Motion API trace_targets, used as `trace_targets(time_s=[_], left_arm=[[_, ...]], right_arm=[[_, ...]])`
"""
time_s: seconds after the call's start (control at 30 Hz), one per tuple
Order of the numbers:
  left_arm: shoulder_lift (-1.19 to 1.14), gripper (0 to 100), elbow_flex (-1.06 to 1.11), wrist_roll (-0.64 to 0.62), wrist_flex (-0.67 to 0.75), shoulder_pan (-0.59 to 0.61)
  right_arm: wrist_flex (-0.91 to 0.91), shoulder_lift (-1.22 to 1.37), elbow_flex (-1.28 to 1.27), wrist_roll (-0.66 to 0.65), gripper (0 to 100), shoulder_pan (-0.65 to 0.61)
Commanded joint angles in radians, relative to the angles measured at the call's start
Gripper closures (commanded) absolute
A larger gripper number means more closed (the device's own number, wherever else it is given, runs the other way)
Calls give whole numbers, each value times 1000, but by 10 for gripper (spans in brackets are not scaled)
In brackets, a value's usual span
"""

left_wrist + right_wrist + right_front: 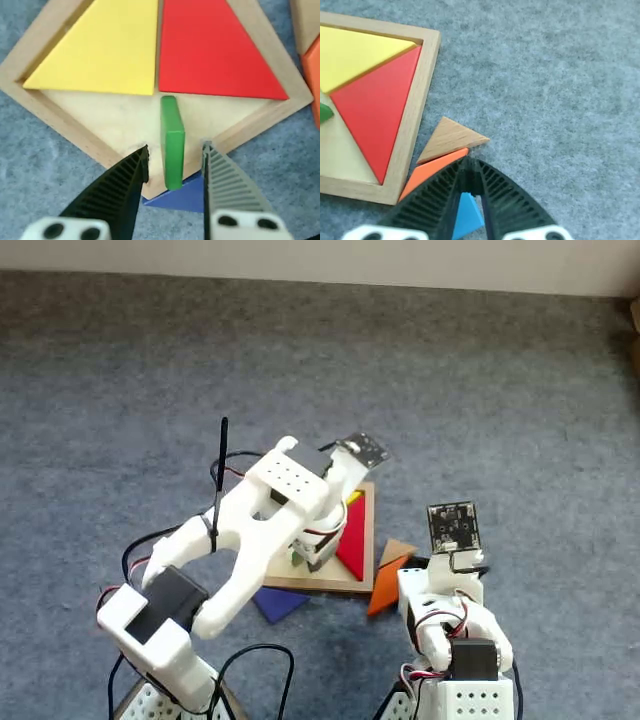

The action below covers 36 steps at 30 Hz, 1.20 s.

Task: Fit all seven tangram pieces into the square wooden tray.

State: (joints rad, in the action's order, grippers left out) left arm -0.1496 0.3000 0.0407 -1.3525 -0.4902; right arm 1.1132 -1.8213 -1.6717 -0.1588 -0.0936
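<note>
Carpet (450, 370): grey, short-piled and flecked. It carries everything.
Tray (65, 125): a square of pale wood with a raised rim and a smooth floor. It lies on the middle of the carpet, towards the edge where the arms stand.
Yellow triangle (107, 45): large, flat and matt. It lies in the tray with one side along the rim.
Red triangle (212, 45): the same size and finish. It lies flat beside the yellow one, their straight sides meeting in a thin seam that runs from a tray corner to the centre.
Green piece (173, 135): a thick, smooth slab standing on its narrow edge on the bare tray floor. One end is just short of the point where yellow and red meet, and the other points at the tray corner.
Left gripper (175, 148): the ribbed black jaws are spread. One is on each side of the green piece, with a gap on both sides.
Dark blue piece (182, 197): flat on the carpet at that same tray corner, outside and against the rim.
Plain wooden triangle (450, 137): small, with visible grain. It lies on the carpet just outside the tray edge next to the red triangle.
Orange piece (432, 172): flat, touching the wooden triangle's long side and the tray's outer edge.
Right gripper (469, 167): low over the carpet beside the orange piece, jaw tips drawn together.
Light blue piece (468, 215): a pointed sliver showing between those jaws, behind the tips. I cannot tell whether it is pinched.
</note>
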Motion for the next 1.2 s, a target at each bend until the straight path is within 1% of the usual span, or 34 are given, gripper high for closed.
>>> trace_targets(time_s=[0.0, 0.17, 0.27, 0.37, 0.53, 0.63, 0.73, 0.8, 0.97, 1.17], left_arm=[[48, 804, -8, 9, 41, 88], [58, 804, -15, 14, 71, 156], [58, 807, -70, 61, 55, 165], [59, 807, -143, 61, -20, 165], [59, 807, -277, 58, -201, 128], [61, 808, -300, 38, -285, 81], [62, 808, -274, 41, -331, 19], [71, 812, -237, 77, -331, -16], [166, 863, -67, 120, -250, -77], [249, 861, 193, 123, -75, -87]], right_arm=[[2, -12, -116, -12, 978, 16], [2, -12, -116, -12, 978, 16], [2, -12, -116, -12, 978, 16], [2, -12, -116, -12, 978, 16], [2, -12, -116, -12, 978, 16], [2, -12, -116, -12, 978, 16], [2, -12, -116, -12, 978, 16], [2, -12, -116, -12, 978, 16], [2, -12, -116, -12, 978, 16], [2, -12, -116, -12, 978, 16]])
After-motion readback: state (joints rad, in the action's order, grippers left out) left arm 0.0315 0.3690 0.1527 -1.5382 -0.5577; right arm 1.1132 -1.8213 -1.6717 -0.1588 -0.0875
